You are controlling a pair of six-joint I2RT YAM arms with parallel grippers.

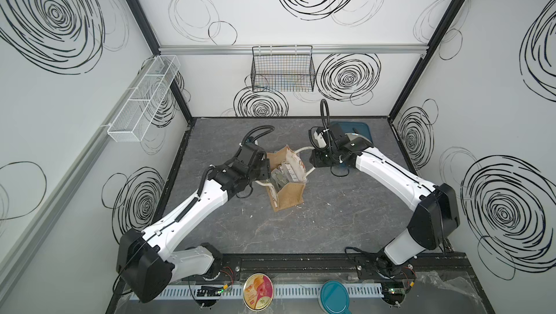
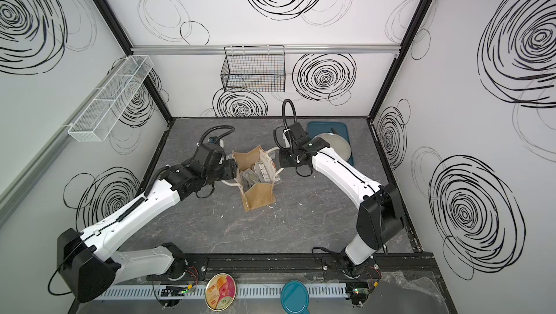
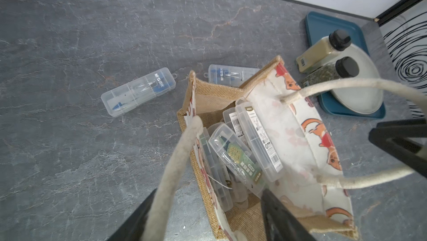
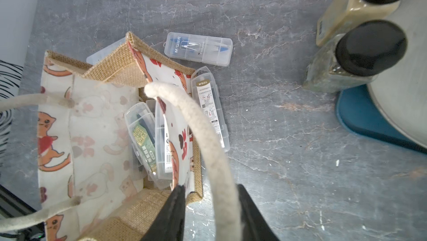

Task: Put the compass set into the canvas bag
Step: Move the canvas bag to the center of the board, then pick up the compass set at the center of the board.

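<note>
While left gripper [image 3: 210,191] and right gripper [image 4: 210,186] are gaping, a compass case [image 3: 138,91] is lying loose. It is looking light, slick; narrow sides are inviting pinching.

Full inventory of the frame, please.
bag: 1, tan and cream, table centre
compass sets: several, clear, in bag; 3 more on table beside it
tray: 1, teal, far right
plate: 1, grey, on tray
bottles: 2, black caps, on table beside tray
wire basket: 1, black, back wall
mesh basket: 1, white, left wall
tin: 1, pink-yellow, front ledge
disc: 1, teal, front ledge
left gripper: 1, black, open around one handle
right gripper: 1, black, open around other handle
</note>
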